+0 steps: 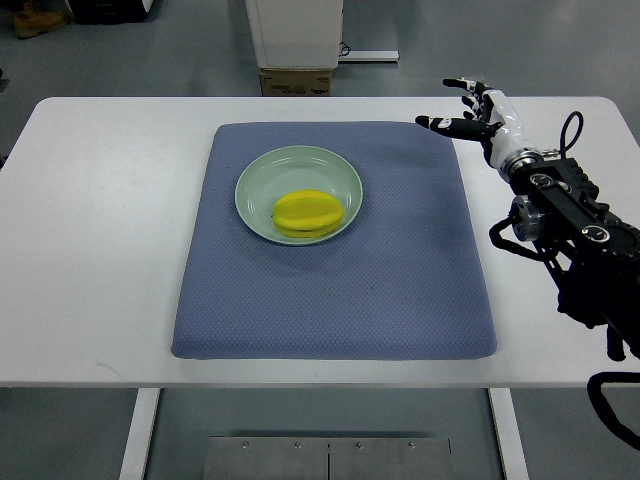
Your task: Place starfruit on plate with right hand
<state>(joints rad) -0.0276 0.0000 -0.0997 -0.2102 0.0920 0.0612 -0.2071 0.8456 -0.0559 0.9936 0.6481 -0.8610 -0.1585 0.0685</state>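
white table (90, 240) (grey floor), blue mat (340, 290).

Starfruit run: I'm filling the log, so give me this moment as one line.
starfruit: lying in plate | plate: on blue mat | right hand: open, empty, over mat's far right corner | left hand: not in view
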